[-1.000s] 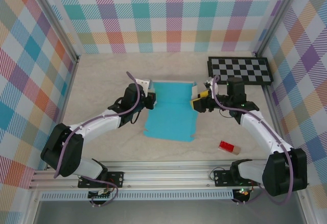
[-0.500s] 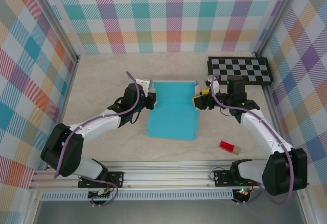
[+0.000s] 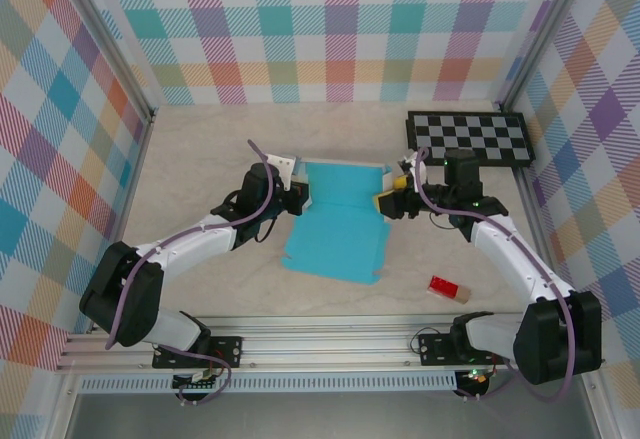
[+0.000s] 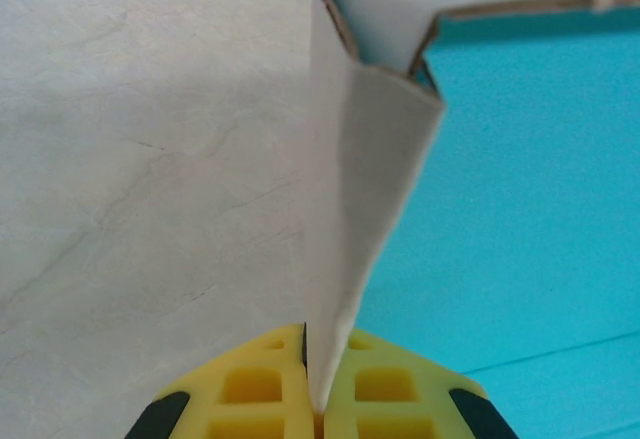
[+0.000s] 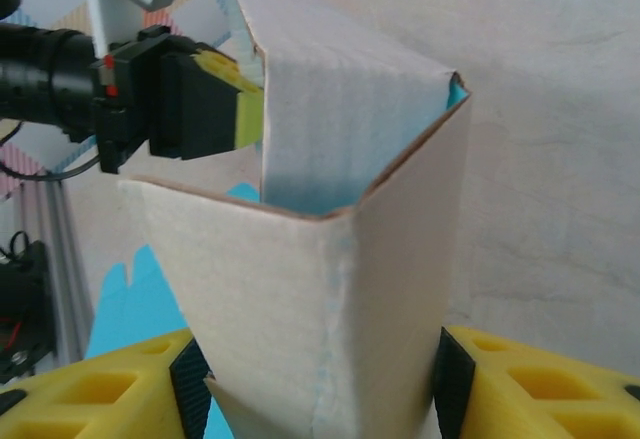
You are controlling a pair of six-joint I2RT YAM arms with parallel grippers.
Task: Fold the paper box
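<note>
The paper box (image 3: 335, 224) lies teal face up mid-table, its left and right side flaps raised. My left gripper (image 3: 298, 197) is at its far left corner, shut on a thin white flap (image 4: 360, 189) that stands on edge beside the teal panel (image 4: 530, 179); the yellow fingertips (image 4: 250, 389) pinch the flap's lower end. My right gripper (image 3: 385, 199) is at the far right corner. There its jaws hold a folded white corner of the box (image 5: 320, 299), one black pad (image 5: 452, 379) against each side. The left gripper (image 5: 235, 104) appears beyond that corner.
A black-and-white checkerboard (image 3: 470, 139) lies at the back right, just behind the right arm. A small red block (image 3: 444, 288) sits near the front right. Plaid walls enclose the table on three sides, and an aluminium rail (image 3: 320, 344) runs along the near edge.
The right gripper shifted slightly at the box's right corner. The teal sheet's near edge swung a little toward the front left. The left gripper stayed put.
</note>
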